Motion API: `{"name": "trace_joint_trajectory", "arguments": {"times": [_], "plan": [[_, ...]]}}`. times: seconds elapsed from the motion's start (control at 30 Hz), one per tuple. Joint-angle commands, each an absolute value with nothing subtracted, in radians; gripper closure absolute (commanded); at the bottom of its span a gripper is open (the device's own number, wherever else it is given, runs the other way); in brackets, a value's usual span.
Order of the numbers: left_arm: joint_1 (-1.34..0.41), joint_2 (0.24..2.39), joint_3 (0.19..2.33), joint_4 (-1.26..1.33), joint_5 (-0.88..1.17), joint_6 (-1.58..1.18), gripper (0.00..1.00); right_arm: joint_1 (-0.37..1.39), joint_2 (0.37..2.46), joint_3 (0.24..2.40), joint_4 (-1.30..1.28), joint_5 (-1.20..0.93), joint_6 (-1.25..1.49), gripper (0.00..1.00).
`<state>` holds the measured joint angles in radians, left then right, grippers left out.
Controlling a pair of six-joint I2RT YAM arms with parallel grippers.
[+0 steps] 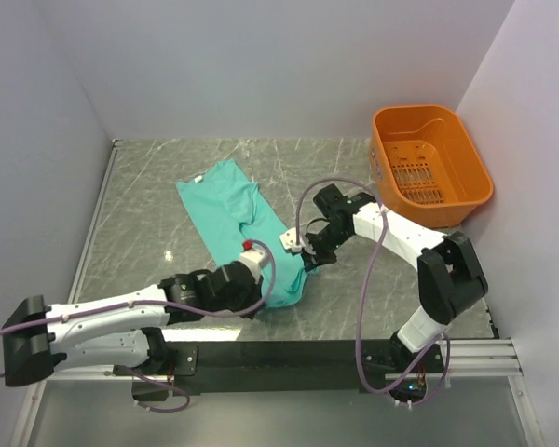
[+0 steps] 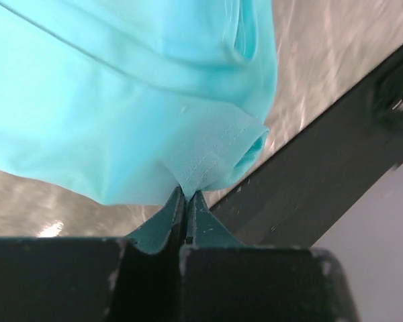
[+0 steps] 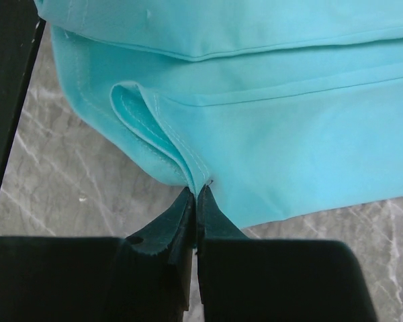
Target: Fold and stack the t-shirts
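Turquoise cloth is caught in both sets of jaws. In the left wrist view the left jaws are clenched on a stitched hem corner of the t-shirt point(image 2: 121, 100). The fabric rises from the tips toward 12 o'clock and rolls into a small tube at 2 o'clock. In the right wrist view the right jaws are clenched on a doubled hem edge, whose seam curls away toward 10 o'clock. More folds of the shirt lie across the top of that view.

From above, the two wrists meet over the near end of the shirt, just at 6 o'clock from the middle of the grey marbled tabletop point(image 1: 149, 168). The cloth is bunched there between them. From that end the shirt runs as a long band toward 11 o'clock, its far part lying flat on the stone.

The left arm point(image 1: 121, 312) reaches in from 8 o'clock, and the right arm point(image 1: 401, 242) bends in from 4 o'clock. An orange basket point(image 1: 456, 207) sits in the corner at 2 o'clock, well apart from the shirt.
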<state>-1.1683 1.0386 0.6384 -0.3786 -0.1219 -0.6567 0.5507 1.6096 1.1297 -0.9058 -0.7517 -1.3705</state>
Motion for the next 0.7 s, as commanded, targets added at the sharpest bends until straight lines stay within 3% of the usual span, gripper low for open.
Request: {"name": "trace_joint_trajectory", "arguments": {"times": [0.0,0.67], "plan": [[-1.063,0.971,0.635,-0.347,-0.035,-0.623,1.00,0.546,1.640,1.233,-0.957,-0.802,-1.309,1.00],[-0.376,1.026,0.630,-0.235,0.184,-0.643,0.99,0.554,2.026,1.730,-0.808,-0.704,-0.798,1.00]]}}
